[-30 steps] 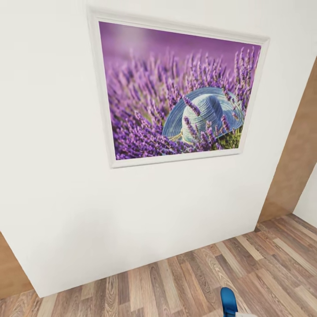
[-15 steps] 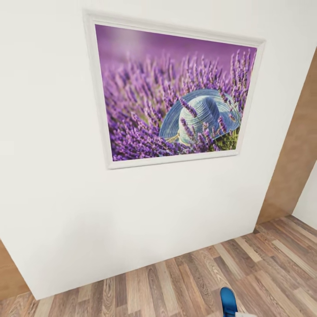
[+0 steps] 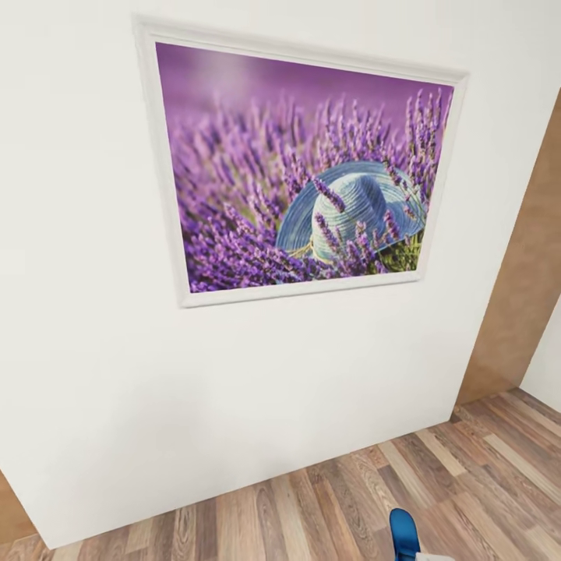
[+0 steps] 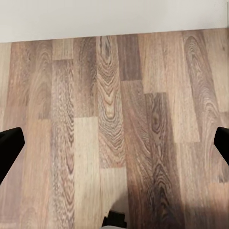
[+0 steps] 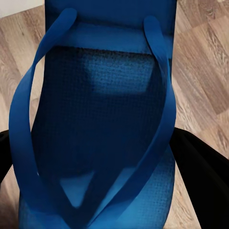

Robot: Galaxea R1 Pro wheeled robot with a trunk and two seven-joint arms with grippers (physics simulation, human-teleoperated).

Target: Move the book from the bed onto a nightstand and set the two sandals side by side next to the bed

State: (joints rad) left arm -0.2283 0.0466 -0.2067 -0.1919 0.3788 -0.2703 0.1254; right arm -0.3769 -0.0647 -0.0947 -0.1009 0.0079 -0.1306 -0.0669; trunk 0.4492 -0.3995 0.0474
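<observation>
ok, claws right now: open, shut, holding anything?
Left claw: open, nothing between its fingers, wood floor beyond.
Right claw: shut on a blue sandal.

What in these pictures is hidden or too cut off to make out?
- Blue sandal, right wrist view: heel and toe run past the picture's edges; the sandal covers the right gripper's fingertips, so the grip can't be confirmed.
- Head view: just the sandal's tip shows, cut by the bottom edge.
- Left gripper, left wrist view: its fingers are cut off at the picture's sides.

A matt wood-plank floor (image 4: 114, 124), a smooth white painted wall (image 3: 234, 389) and a blue sandal (image 5: 100, 119) with a finely textured sole are shown.
</observation>
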